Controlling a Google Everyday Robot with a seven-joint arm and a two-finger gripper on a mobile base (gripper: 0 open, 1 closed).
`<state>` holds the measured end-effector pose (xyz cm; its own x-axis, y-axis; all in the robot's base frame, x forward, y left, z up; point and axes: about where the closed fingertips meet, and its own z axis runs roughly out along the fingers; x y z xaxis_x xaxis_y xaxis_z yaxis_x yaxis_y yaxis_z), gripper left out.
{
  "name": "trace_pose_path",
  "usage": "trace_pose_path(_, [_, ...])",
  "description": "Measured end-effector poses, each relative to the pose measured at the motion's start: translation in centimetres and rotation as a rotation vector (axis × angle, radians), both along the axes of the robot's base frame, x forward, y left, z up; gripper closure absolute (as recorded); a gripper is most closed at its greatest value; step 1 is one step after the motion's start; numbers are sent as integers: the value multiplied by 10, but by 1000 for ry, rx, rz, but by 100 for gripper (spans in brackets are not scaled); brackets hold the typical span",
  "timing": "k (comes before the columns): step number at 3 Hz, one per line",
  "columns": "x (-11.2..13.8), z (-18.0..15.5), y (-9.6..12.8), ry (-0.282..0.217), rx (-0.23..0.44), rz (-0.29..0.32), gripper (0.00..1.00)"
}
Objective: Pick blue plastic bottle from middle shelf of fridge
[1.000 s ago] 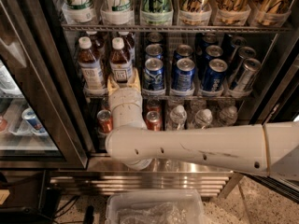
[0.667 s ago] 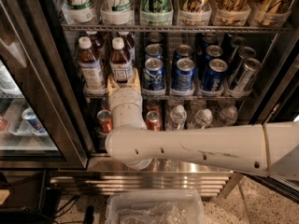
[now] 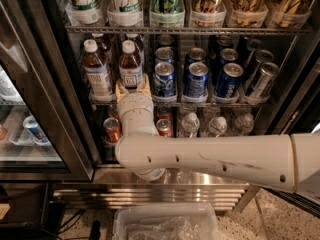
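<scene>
Two blue plastic bottles of brown drink with white caps stand at the left of the middle shelf [image 3: 200, 103] of the fridge [image 3: 55, 84]. One bottle [image 3: 96, 69] is at the far left and the other [image 3: 130, 64] is just to its right. My gripper [image 3: 133, 88] is at the base of the right-hand bottle, reaching in from below on the white wrist. The gripper hides the bottom of that bottle. My white arm [image 3: 210, 156] crosses the view from the right, in front of the lower shelf.
Blue cans [image 3: 196, 80] fill the middle shelf to the right of the bottles. Tall cans and bottles stand on the shelf above [image 3: 190, 30]. Small water bottles [image 3: 189, 125] and red cans [image 3: 112, 129] sit below. A clear plastic bin [image 3: 165, 224] lies on the floor.
</scene>
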<state>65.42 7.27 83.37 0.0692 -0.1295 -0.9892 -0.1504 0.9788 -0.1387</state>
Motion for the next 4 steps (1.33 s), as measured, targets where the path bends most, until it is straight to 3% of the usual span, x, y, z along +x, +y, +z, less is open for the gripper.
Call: trace_pose_path(4, [-1,20,-3,-37,45,15,100])
